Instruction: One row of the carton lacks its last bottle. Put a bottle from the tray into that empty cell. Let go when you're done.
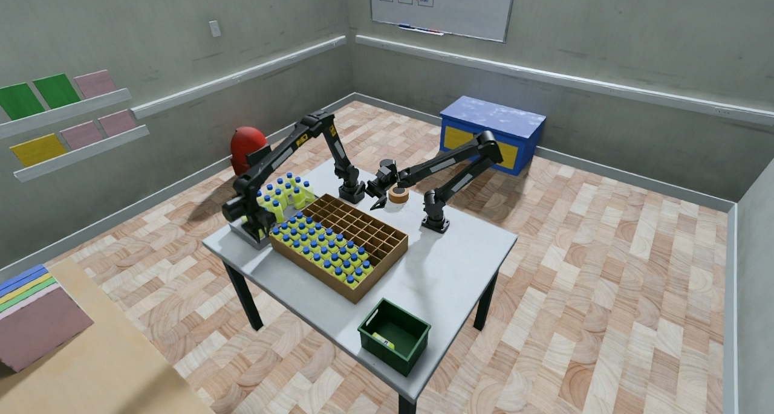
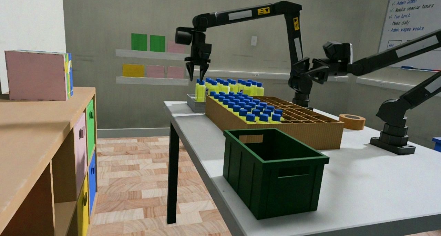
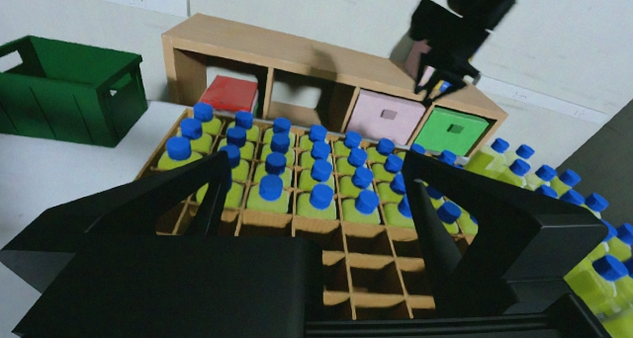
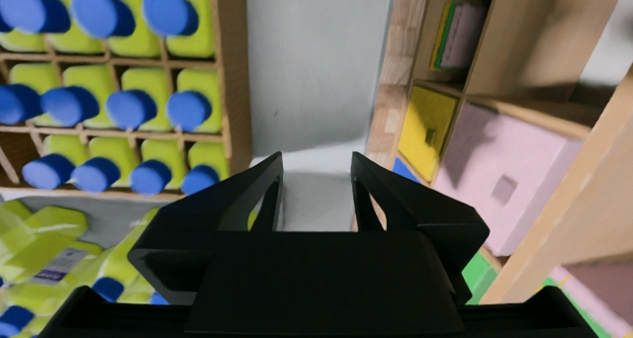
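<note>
The carton point(image 1: 314, 270) point(image 2: 323, 135) point(image 4: 237, 81) holds rows of yellow-green bottles with blue caps. The row at the green-crate end has three bottles and then an empty cell point(image 1: 375, 258). The tray point(image 1: 242, 234) point(image 2: 194, 106) beside the carton's other end holds several upright bottles point(image 1: 277, 211) point(image 2: 201, 92). My right gripper point(image 2: 196, 79) point(image 4: 316, 160) point(image 3: 420, 100) points down just above the caps at the tray's outer end. It is partly open, with nothing between its fingers. My left gripper point(image 3: 316, 160) point(image 1: 371, 197) is wide open and empty, beside the carton's unfilled half.
A green crate point(image 1: 393, 346) point(image 2: 277, 185) point(image 3: 49, 98) stands near the table's end, with a bottle point(image 1: 383, 340) lying inside. A tape roll point(image 1: 398, 195) point(image 2: 351, 123) lies behind the carton. A low shelf point(image 3: 297, 56) point(image 2: 46, 111) stands beyond the table's front edge.
</note>
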You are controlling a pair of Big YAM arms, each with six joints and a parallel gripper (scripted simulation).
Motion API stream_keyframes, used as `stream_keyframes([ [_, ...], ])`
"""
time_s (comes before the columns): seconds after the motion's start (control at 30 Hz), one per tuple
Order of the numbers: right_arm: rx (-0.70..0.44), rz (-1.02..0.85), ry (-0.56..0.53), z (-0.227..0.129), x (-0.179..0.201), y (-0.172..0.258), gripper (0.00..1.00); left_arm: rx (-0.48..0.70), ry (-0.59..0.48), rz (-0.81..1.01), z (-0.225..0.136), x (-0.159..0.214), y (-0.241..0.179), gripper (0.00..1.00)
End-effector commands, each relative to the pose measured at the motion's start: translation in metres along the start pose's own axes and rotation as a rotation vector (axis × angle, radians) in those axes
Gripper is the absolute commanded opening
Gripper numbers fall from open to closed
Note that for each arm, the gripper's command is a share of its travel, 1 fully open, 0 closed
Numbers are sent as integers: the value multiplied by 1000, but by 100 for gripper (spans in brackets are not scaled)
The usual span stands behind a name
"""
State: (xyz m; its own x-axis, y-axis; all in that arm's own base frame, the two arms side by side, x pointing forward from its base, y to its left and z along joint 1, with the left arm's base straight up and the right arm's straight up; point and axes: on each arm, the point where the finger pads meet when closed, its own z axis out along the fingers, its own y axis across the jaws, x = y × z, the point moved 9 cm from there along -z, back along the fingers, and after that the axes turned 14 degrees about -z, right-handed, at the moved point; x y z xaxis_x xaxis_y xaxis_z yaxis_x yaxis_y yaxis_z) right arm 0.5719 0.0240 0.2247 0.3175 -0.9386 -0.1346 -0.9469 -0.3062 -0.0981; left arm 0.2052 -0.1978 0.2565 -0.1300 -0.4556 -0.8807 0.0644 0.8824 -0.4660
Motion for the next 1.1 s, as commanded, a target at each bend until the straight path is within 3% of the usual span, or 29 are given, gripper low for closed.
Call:
stream_keyframes([
  [0.0, 42, 66, 9, -34, 15, 19, 44, -3, -38, -16, 20, -27, -25, 100],
  [0.1, 72, 90, 12, -40, 23, 27, 44, -6, -38, -12, 26, -33, -26, 100],
  [0.53, 116, 423, -28, -91, 79, 163, 44, -31, -69, 47, 91, -104, -29, 100],
  [0.67, 132, 448, -34, -86, 82, 173, 44, -27, -64, 54, 98, -111, -28, 100],
  [1.07, 190, 726, -62, -106, 87, 290, 44, -45, -107, 99, 141, -186, -12, 100],
])
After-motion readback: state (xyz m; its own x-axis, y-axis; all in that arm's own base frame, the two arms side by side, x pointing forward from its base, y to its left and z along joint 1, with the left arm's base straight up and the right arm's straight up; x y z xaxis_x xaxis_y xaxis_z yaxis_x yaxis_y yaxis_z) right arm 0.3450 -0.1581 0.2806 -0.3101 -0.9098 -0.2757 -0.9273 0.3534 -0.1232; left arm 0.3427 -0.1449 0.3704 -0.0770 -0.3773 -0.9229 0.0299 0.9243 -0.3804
